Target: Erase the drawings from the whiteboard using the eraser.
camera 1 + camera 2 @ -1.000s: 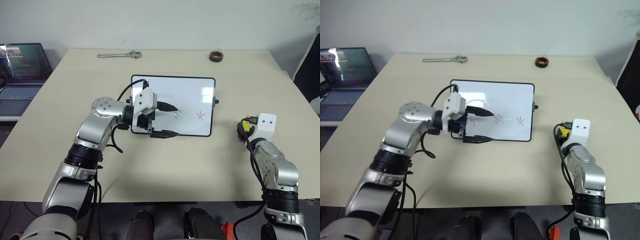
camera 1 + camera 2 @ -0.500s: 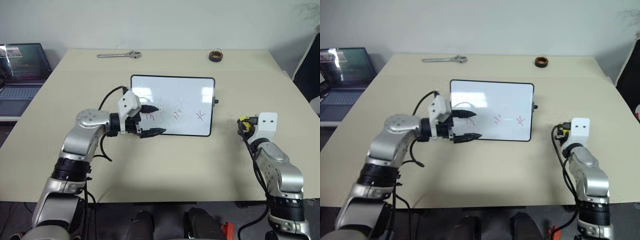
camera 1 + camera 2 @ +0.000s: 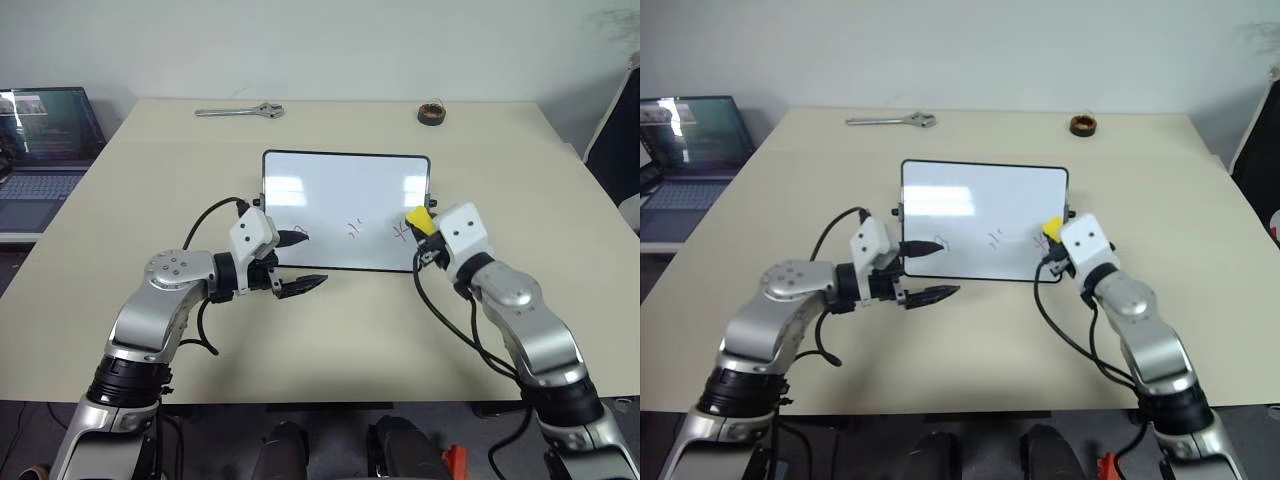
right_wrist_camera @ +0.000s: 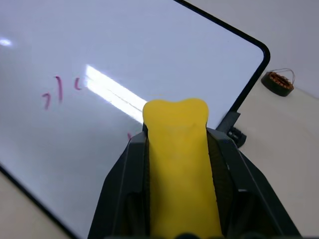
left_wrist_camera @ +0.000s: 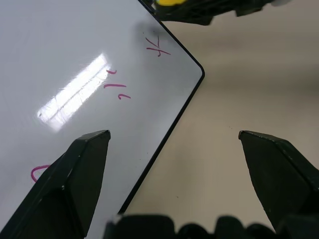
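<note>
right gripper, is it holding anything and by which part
Yes: the right gripper is shut on the eraser, its fingers pinching the yellow block's two long sides. The left gripper is open and holds nothing.

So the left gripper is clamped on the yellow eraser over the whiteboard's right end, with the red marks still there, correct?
Not quite: it is the right gripper that is clamped on the yellow eraser, as the right wrist view shows. The rest holds: it is over the whiteboard's right end, and the red marks are unerased.
</note>
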